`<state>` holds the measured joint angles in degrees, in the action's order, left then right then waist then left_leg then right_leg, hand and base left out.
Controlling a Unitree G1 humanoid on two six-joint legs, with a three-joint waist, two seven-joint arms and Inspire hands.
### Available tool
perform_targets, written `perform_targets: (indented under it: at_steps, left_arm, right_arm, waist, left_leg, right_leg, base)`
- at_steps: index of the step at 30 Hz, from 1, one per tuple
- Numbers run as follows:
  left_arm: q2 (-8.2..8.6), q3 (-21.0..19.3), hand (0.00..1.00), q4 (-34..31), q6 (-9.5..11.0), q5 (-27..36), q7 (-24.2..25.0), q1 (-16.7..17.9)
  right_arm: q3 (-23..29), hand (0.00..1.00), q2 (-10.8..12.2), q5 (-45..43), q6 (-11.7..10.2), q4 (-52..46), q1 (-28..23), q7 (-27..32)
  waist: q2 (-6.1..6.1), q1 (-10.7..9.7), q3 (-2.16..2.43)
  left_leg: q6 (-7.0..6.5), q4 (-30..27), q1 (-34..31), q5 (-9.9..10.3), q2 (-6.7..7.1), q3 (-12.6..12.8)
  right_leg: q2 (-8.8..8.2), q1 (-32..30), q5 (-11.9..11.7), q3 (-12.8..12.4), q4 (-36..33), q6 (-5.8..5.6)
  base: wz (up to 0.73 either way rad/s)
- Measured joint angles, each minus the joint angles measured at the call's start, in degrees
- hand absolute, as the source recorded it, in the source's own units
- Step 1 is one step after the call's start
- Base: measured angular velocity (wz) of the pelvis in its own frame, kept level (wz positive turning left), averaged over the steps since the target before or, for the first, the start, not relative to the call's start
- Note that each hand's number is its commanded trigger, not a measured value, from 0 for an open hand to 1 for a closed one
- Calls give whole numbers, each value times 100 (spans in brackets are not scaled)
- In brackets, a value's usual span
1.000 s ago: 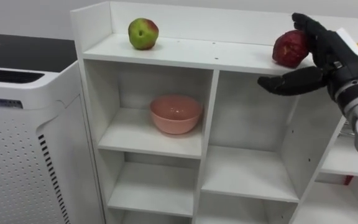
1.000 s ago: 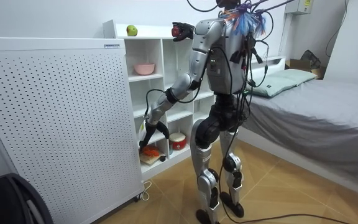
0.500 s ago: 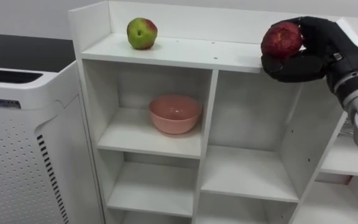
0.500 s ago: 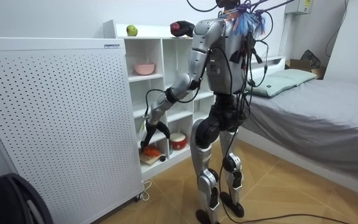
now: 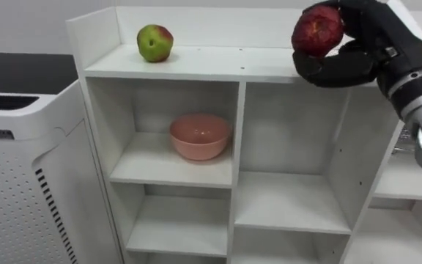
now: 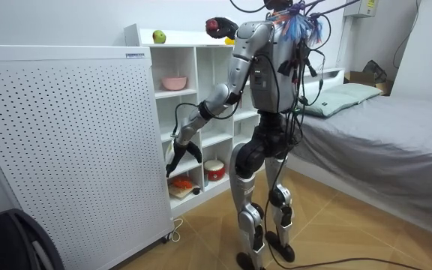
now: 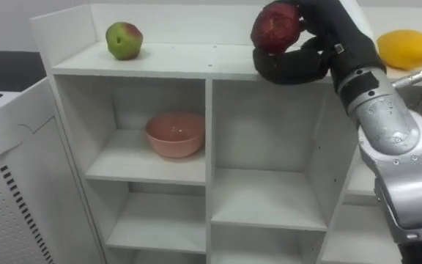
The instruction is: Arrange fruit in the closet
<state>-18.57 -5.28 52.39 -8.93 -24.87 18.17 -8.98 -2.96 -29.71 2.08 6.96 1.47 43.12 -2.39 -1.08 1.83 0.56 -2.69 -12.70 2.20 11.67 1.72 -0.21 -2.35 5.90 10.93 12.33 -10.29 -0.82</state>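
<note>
Right hand (image 5: 376, 45) is curling round the red fruit (image 5: 317, 31), holding it just above the closet (image 5: 218, 66) top shelf. Probably firm, light, smooth and bruisable, so wrapping its middle suits. Left hand (image 6: 172, 161) is hanging low, state unreadable. Green apple (image 5: 154, 42) is sitting far left.

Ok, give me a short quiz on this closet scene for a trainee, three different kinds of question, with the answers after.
1. True or false: the red apple rests on the closet top board.
2. Where does the pink bowl sit? A: upper left compartment. B: upper right compartment. C: top board.
3. Which fruit stands near the top board's left end?
Key: 1 false, the right hand holds it above the board. 2 A. 3 the green apple.
</note>
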Motion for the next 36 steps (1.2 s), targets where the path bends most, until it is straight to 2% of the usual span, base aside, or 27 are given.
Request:
perform_targets:
  at_steps: [2,6,10,14,19,23,26,28,31,32,33,36]
  left_arm:
    - [1,7,0,58,35,54,-17,3]
    - [2,15,0,237,179,48,-48,8]
    - [4,15,0,341,183,44,-50,37]
    - [26,21,0,416,203,43,-115,47]
    - [56,216,0,463,308,68,-201,224]
    - [232,220,0,509,309,64,-302,288]
    - [232,231,0,574,316,81,-384,291]
    - [217,428,0,693,390,362,-561,283]
    - [329,740,0,1049,691,523,-932,197]
    - [353,838,0,1257,823,563,-1125,199]
    - [373,931,0,1430,925,638,-1359,185]
    - [403,1228,0,1875,1135,849,-1843,348]
  right_arm:
    - [-35,100,11,8,-46,-426,-261,-53]
    - [-36,100,28,-118,-112,-1060,-770,-280]
    - [-36,100,37,-211,-112,-1285,-876,-470]
    - [-78,100,258,-327,-113,-1521,-943,-601]
    - [-271,100,405,-425,-186,-1689,-1487,-799]
    - [-283,100,444,-558,-184,-1643,-1807,-979]
    - [-324,100,512,-687,-190,-1617,-1844,-1033]
    - [-420,100,585,-690,-329,-1420,-1849,-1004]
    - [-595,100,758,-806,-539,-750,-1931,-880]
    - [-630,100,876,-919,-721,-249,-1962,-748]
    - [-701,100,959,-942,-800,283,-1966,-607]
    - [-716,100,1208,-1071,-754,1164,-2239,-443]
  waist:
    - [-7,20,-3]
    - [-3,17,-6]
    - [2,10,-12]
    - [1,31,-21]
    - [-16,78,-28]
    - [-62,157,-57]
    - [-132,208,-87]
    - [-154,205,-99]
    - [-154,198,-125]
    - [-220,261,-171]
    - [-299,318,-209]
    - [-349,380,-224]
  left_leg:
    - [0,12,49,0,-6,11]
    - [0,9,46,0,-1,37]
    - [-2,10,37,1,-1,38]
    - [2,39,49,0,-8,70]
    - [13,101,56,-8,-6,72]
    - [10,99,-7,-10,-6,72]
    - [10,85,-76,-10,-13,71]
    - [10,21,-175,-10,-13,64]
    - [10,-187,-485,-10,-12,-17]
    - [9,-289,-620,-9,0,0]
    - [9,-455,-832,-5,14,15]
    - [-1,-946,-1468,108,-2,20]
  right_leg:
    - [3,72,0,-109,70,0]
    - [-16,70,-1,-132,61,0]
    - [-17,64,-12,-131,58,9]
    - [4,68,-13,-141,58,11]
    - [1,54,-13,-130,63,11]
    - [-23,-23,-13,-115,64,10]
    - [-20,-88,-13,-115,47,11]
    - [-31,-178,-12,-115,13,11]
    - [-66,-501,9,-57,-285,13]
    - [-112,-720,107,-54,-567,23]
    - [-171,-1003,183,-29,-883,44]
    - [-260,-1656,308,57,-1501,63]
  base:
    - [0]
    - [-2]
    - [-2]
    - [0]
    - [0]
    - [0]
    - [0]
    - [2]
    - [13]
    - [0]
    - [0]
    - [18]
